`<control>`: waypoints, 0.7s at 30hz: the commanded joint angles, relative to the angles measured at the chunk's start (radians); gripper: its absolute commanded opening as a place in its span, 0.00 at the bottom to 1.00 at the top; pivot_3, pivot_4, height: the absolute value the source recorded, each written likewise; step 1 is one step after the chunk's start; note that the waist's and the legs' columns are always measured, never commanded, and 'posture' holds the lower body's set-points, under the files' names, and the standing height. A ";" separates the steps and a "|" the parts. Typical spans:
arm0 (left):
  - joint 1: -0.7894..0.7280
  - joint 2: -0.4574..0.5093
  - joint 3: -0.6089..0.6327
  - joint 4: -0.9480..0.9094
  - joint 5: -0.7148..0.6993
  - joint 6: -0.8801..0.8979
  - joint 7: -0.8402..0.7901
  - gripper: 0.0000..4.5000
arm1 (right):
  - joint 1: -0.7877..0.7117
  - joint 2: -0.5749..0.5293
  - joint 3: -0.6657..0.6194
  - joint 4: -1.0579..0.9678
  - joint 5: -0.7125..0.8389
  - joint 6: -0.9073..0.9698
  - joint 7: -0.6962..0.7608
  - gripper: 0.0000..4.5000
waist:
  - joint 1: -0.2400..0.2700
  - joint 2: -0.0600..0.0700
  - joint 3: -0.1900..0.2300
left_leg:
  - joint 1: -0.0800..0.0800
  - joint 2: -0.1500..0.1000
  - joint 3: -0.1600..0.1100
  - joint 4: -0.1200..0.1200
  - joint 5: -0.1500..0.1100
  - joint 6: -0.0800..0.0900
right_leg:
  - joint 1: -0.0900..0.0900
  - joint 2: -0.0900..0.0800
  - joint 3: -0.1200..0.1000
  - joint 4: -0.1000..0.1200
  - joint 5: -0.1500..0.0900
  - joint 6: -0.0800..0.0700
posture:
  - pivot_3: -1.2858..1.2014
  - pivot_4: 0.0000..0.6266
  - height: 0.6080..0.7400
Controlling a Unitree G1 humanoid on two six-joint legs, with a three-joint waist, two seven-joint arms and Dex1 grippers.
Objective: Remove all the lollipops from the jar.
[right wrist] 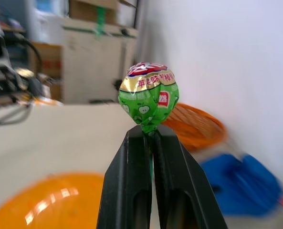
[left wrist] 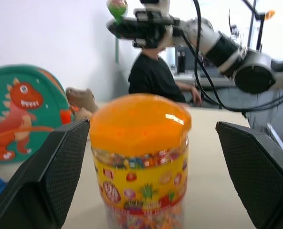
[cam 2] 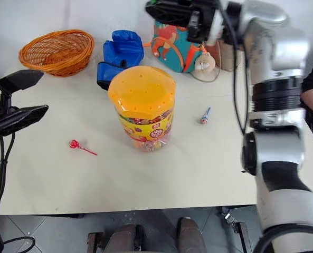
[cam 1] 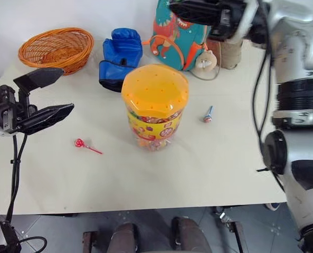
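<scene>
Lollipops, three. Green-wrapped lollipop (right wrist: 148, 101): pinched by its stick just under the head in the right gripper (right wrist: 152, 136), fingers closed tight on it, held high above the jar (cam 1: 154, 108), judged just extracted and awaiting set-down. Red-stick lollipop (cam 1: 81, 144): flat on the table (cam 1: 198, 168) near the jar, on the robot's left. Blue-stick lollipop (cam 1: 208, 114): flat on the table near the jar's other side. Jar: upright mid-table, orange perforated lid on. Left gripper (cam 1: 47, 100): fingers spread wide, empty, facing the jar, apart from it, seemingly ready to steady it.
</scene>
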 commanded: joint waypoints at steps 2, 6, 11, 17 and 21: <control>-0.006 -0.055 -0.010 -0.084 -0.080 0.016 0.057 1.00 | 0.174 -0.161 -0.059 -0.210 0.011 0.188 -0.074 0.01 | 0.008 0.000 0.000 | 0.000 0.000 0.000 0.000 0.000 0.000 | 0.000 0.000 0.000 0.000 0.000 0.000 | 0.52 0.24 1.00; 0.075 -0.093 -0.073 -0.163 -0.079 0.044 0.063 1.00 | 0.470 -0.250 -0.122 -0.408 0.015 0.307 -0.168 0.01 | 0.007 0.000 0.000 | 0.000 0.000 0.001 0.000 0.000 0.000 | 0.000 0.000 0.000 0.000 0.000 0.000 | 0.52 0.24 1.00; 0.184 -0.046 -0.212 -0.208 0.023 0.023 -0.049 1.00 | 0.759 -0.236 -0.182 -0.578 0.044 0.396 -0.262 0.01 | 0.002 0.000 0.000 | 0.004 0.001 0.005 -0.002 0.000 0.000 | -0.001 0.002 0.005 0.000 0.000 0.000 | 0.52 0.24 1.00; 0.188 -0.046 -0.310 -0.237 0.076 0.028 -0.069 1.00 | 0.904 -0.205 -0.139 -0.618 0.033 0.413 -0.334 0.01 | 0.009 0.001 0.000 | 0.007 0.000 0.006 -0.001 0.000 0.000 | 0.002 0.002 0.007 0.000 0.000 0.001 | 0.52 0.24 1.00; 0.207 -0.035 -0.344 -0.260 0.094 0.036 -0.070 1.00 | 0.937 -0.207 -0.081 -0.578 0.005 0.412 -0.364 0.01 | 0.011 0.001 0.000 | 0.007 0.000 0.005 -0.001 0.000 0.000 | 0.003 0.002 0.008 -0.001 0.001 0.001 | 0.52 0.24 1.00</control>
